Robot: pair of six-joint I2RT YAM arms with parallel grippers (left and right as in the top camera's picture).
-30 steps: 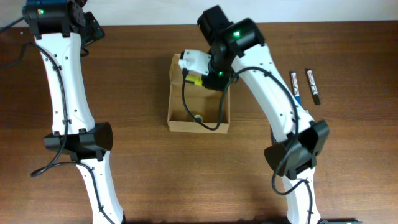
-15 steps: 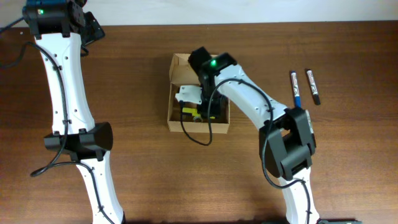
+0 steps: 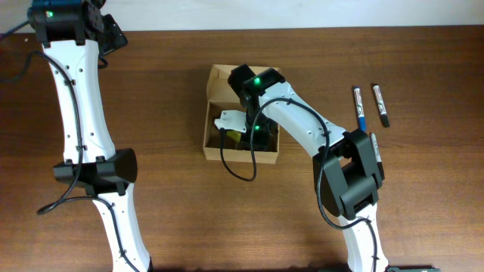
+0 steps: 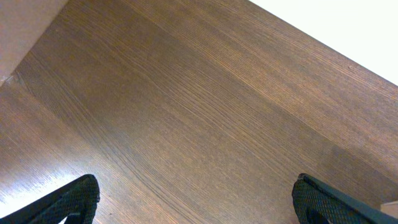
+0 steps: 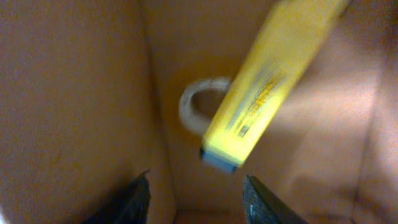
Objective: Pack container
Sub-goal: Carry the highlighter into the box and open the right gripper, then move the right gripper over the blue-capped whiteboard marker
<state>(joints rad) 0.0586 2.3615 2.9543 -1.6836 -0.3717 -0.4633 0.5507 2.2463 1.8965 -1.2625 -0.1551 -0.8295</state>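
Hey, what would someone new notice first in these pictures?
The right arm reaches into the box at table centre. In its wrist view a blurred yellow marker slants above a white ring on the box floor, beyond the open right claw. Three pens lie on the table to the right.

White arms [image 3: 79, 98], black joints [image 3: 113, 168], black cables [image 3: 234, 162]

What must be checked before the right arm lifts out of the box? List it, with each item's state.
1. Right fingers apart, clear of the yellow marker: ok.
2. Yellow marker inside the container: ok.
3. Marker at rest: cannot tell, it is blurred.
4. All pens packed: not ok; blue pen and two black pens lie on the table, outside.
5. Left fingers open over the table, away from the container: ok.
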